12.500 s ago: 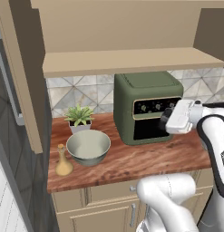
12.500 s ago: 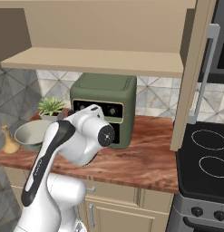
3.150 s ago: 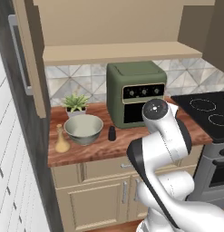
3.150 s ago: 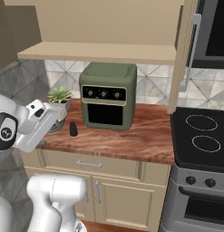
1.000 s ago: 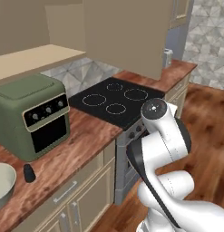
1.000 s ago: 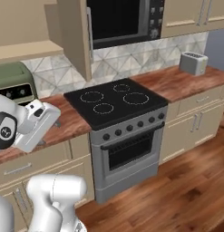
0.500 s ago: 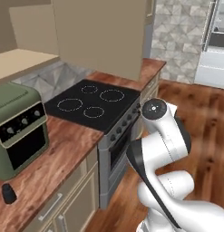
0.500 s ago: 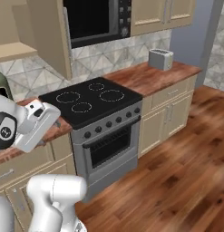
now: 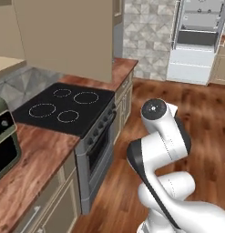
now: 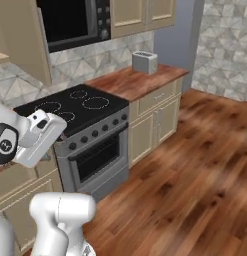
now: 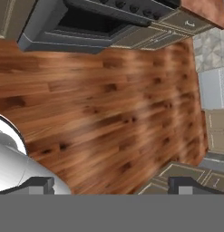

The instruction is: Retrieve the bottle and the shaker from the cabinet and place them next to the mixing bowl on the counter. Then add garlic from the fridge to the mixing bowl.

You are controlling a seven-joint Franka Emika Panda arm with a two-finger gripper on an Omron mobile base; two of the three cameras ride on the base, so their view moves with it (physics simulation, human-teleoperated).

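No writing can be read anywhere; the knobs on the stove [image 9: 63,109] and the panel of the microwave [image 10: 70,22] are too small to make out. The gripper [image 11: 111,183] hangs spread wide over the wood floor [image 11: 109,108] with nothing between its tips, which sit far apart at the bottom of the hand view.

Since half a second ago the whole scene has slid: the base has turned, so the green oven [image 9: 4,141] is now cut off at the left edge, and the fridge [image 9: 196,41] stands further into the left base view, apparently with its door open, though it is far off and hard to judge. The bowl, bottle and shaker seen earlier on the bench [image 9: 32,168] have passed out of frame.

The right base view adds a toaster [image 10: 145,61] on the far bench beyond the stove; the hand view looks at the stove front [image 11: 86,22] from the floor side.
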